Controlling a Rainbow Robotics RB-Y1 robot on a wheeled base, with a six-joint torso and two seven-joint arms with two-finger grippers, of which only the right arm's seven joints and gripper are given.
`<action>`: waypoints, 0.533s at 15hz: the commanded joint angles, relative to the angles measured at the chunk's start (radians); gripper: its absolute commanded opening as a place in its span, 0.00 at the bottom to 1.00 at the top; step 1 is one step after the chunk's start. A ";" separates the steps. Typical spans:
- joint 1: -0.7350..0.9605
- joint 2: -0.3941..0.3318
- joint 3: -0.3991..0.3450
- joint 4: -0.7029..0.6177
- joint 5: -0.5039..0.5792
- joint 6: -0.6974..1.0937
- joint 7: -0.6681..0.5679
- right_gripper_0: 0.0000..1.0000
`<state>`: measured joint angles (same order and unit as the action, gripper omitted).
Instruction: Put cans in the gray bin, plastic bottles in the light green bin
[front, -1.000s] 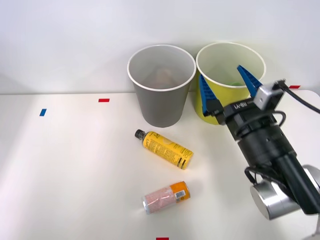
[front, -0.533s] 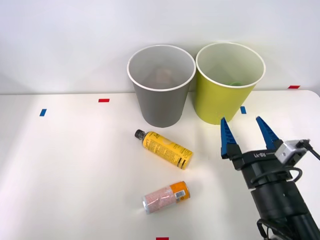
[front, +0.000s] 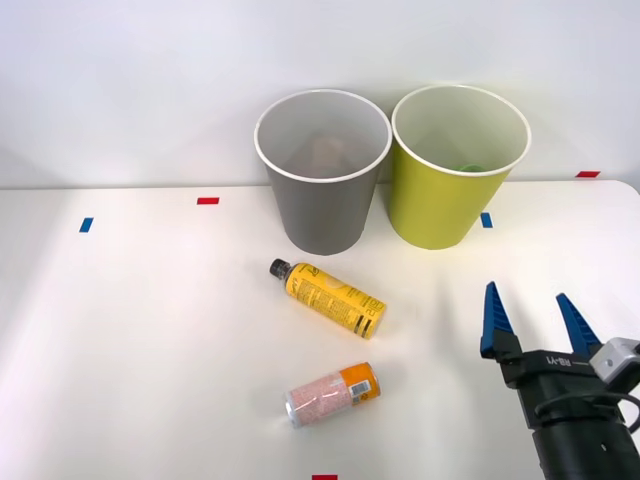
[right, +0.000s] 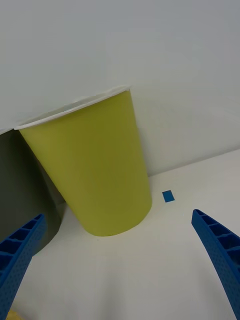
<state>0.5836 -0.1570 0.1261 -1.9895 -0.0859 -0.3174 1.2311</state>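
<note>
On the desk (front: 120, 340), the yellow bottle (front: 328, 296) and pink can (front: 331, 394) lie sideways, likely light, smooth and prone to rolling. Each is best gripped across mid-body. The right gripper (front: 533, 318) has its jaws apart, holding nothing.

Black print is seen on the label of the yellow bottle (front: 328, 296), lying at the table's centre, but no word of it can be made out. White lettering is carried on the black body of the right gripper (front: 535, 320), at about four o'clock from the bottle; it is seen inverted and cannot be read with certainty. No lettering can be read on the pink-and-orange can (front: 331, 394).
</note>
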 joint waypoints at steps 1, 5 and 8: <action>0.015 0.014 -0.025 0.034 0.006 0.003 0.005 1.00; -0.008 0.054 -0.036 0.097 0.031 0.001 0.019 1.00; -0.034 0.102 -0.048 0.186 0.144 -0.095 0.025 1.00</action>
<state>0.5604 -0.0785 0.0863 -1.8402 0.0177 -0.3740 1.2542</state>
